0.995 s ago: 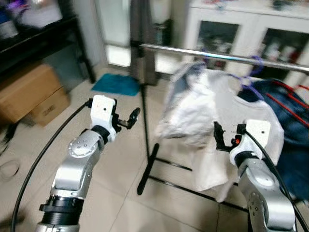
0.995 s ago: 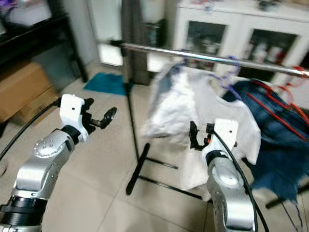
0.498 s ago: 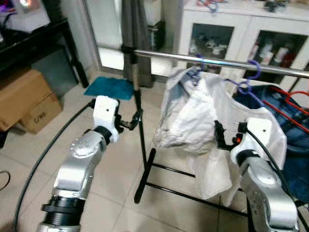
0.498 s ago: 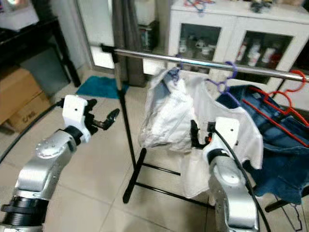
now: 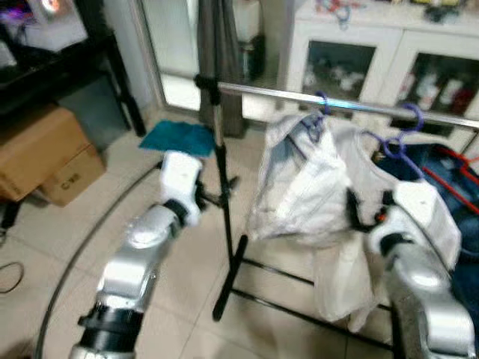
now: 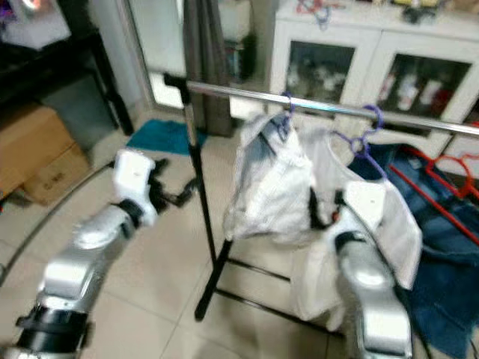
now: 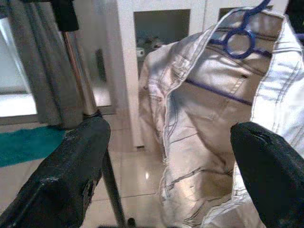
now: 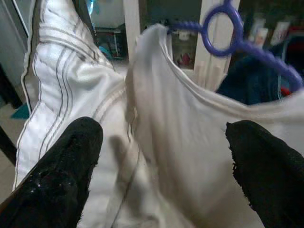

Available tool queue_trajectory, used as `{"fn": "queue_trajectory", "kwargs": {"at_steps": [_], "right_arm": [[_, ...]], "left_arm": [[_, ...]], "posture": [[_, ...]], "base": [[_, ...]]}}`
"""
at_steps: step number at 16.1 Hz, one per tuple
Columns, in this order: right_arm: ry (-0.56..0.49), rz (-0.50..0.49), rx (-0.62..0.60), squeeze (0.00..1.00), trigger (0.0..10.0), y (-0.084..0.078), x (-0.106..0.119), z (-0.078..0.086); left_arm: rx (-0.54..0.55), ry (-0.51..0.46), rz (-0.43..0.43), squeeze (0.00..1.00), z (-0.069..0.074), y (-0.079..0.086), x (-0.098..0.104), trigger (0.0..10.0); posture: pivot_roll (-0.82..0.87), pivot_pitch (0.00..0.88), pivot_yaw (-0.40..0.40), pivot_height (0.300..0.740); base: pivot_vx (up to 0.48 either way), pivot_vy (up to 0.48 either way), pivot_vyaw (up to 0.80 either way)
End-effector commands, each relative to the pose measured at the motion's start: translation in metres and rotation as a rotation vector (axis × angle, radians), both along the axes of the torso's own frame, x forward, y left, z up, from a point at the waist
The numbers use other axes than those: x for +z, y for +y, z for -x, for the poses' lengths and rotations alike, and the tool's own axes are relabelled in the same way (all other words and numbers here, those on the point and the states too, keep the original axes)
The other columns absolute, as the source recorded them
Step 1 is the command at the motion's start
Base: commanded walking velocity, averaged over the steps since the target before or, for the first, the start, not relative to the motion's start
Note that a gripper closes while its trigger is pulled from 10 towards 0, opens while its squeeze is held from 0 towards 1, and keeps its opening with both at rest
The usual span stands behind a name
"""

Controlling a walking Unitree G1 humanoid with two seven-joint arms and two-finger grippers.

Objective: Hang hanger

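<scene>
A steel rail [image 5: 359,110] of a black clothes rack carries two purple hangers. One hanger [image 5: 320,105] holds a white jacket [image 5: 299,187]; the other [image 5: 397,142] holds a white T-shirt [image 5: 344,277]. My left gripper [image 5: 224,196] is open and empty, right beside the rack's upright pole [image 5: 222,149]; its wrist view faces the jacket [image 7: 204,123] and the hanger's ring [image 7: 240,40]. My right gripper [image 5: 352,213] is open and empty, close in front of the T-shirt [image 8: 199,142], below the ring of its purple hanger [image 8: 223,26].
Blue denim [image 5: 468,187] on a red hanger [image 6: 441,168] hangs at the rail's right end. A white glass-door cabinet [image 5: 389,52] stands behind the rack. Cardboard boxes [image 5: 45,161] and a dark shelf [image 5: 67,67] are at the left. A teal mat [image 5: 179,137] lies on the tiles. The rack's black foot [image 5: 232,277] crosses the floor.
The camera has shifted a little. My left gripper has moved right, up to the rack's upright pole. My right gripper stays in front of the T-shirt.
</scene>
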State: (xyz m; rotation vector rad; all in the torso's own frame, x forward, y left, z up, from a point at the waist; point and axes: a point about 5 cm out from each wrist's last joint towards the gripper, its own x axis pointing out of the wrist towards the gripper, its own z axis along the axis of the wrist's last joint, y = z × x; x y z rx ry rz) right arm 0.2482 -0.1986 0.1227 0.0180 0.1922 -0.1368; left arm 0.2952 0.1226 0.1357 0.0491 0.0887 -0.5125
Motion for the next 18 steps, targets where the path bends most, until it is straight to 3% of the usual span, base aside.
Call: {"fn": "queue_trajectory", "kwargs": {"at_steps": [1, 4, 7, 15, 16, 18], "right_arm": [[-0.033, -0.028, 0.036, 0.00, 10.0, 0.009, 0.006, -0.005], [-0.076, -0.069, 0.040, 0.00, 10.0, 0.008, 0.014, -0.007], [-0.115, 0.011, 0.110, 0.00, 10.0, 0.002, 0.024, -0.008], [-0.144, 0.088, 0.424, 0.00, 10.0, -0.012, 0.060, -0.008], [-0.123, 0.086, 0.438, 1.00, 10.0, -0.013, 0.061, -0.012], [-0.098, 0.073, 0.436, 1.00, 10.0, -0.015, 0.063, -0.017]], "left_arm": [[0.029, -0.018, -0.013, 0.15, -0.003, 0.010, 0.005, 10.0], [0.028, -0.019, -0.011, 0.15, -0.004, 0.010, 0.006, 10.0], [-0.004, -0.018, -0.017, 0.15, -0.003, 0.008, 0.006, 10.0], [-0.167, -0.023, -0.063, 0.13, 0.000, -0.001, 0.005, 10.0], [-0.184, -0.024, -0.063, 0.13, 0.000, -0.001, 0.005, 10.0], [-0.200, -0.024, -0.066, 0.13, 0.000, 0.000, 0.006, 10.0]], "posture": [[0.02, 0.000, 0.014, 0.740], [0.02, 0.000, 0.016, 0.740], [0.01, 0.000, 0.017, 0.740], [0.00, 0.000, 0.010, 0.740], [0.00, 0.000, 0.006, 0.740], [0.01, 0.000, -0.004, 0.740]], "base": [[0.262, 0.000, 0.00], [0.265, 0.000, -0.80], [0.257, 0.000, 0.00], [0.060, 0.000, 0.00], [0.000, 0.000, 0.00], [0.000, 0.000, 0.00]]}}
